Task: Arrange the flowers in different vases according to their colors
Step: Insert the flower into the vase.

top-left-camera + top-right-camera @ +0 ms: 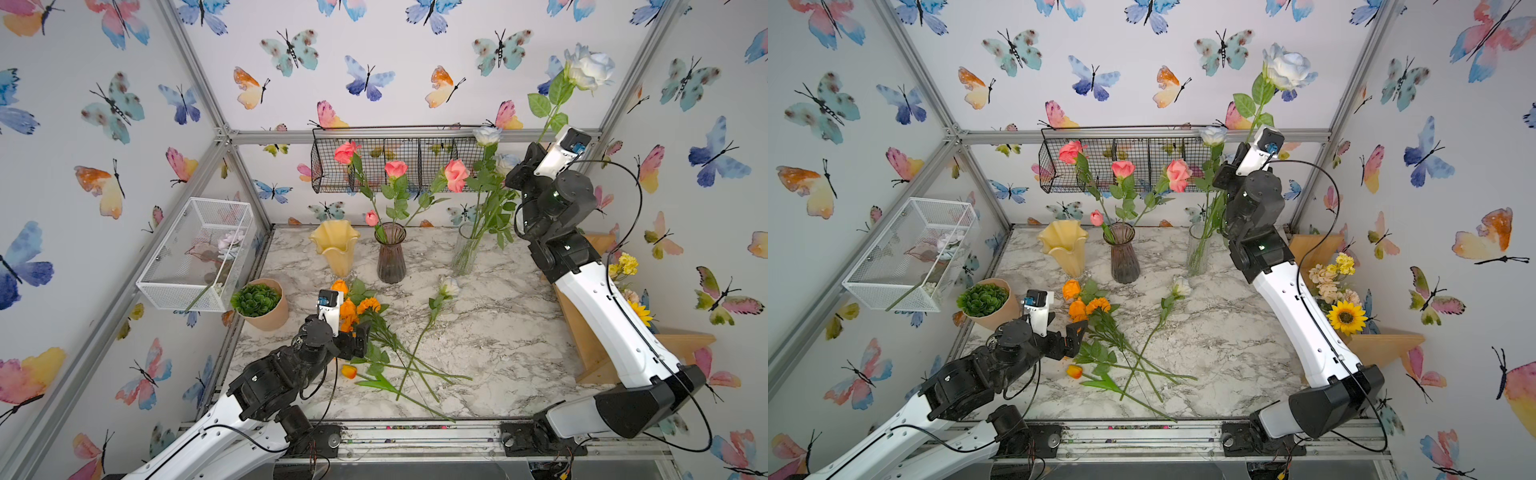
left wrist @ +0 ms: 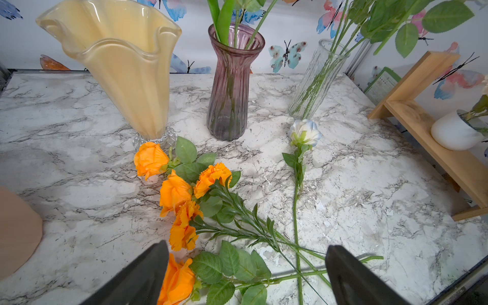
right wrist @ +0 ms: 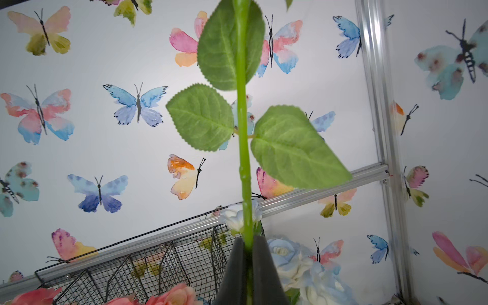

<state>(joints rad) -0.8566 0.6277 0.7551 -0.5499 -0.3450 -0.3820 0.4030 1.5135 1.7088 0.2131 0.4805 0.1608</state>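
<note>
Near the clear glass vase (image 1: 465, 253): right claw (image 3: 247, 244), clamped on white-blue rose (image 1: 590, 68) stem. Over the worktop (image 2: 369, 184): left claw (image 2: 247, 249), spread wide, empty, above orange flowers (image 2: 182, 192).

Showing the objects around the marble table (image 1: 498, 332).
Seeing a succulent (image 1: 255, 299) in a tan pot (image 1: 274, 320) standing at the left edge, a white wire basket (image 1: 178, 295) and a black wire basket (image 1: 374, 166) hanging on the walls, and a sunflower bouquet (image 1: 1345, 318) and a white vase (image 2: 455, 132) sitting on a wooden shelf (image 1: 685, 338) at the right.
</note>
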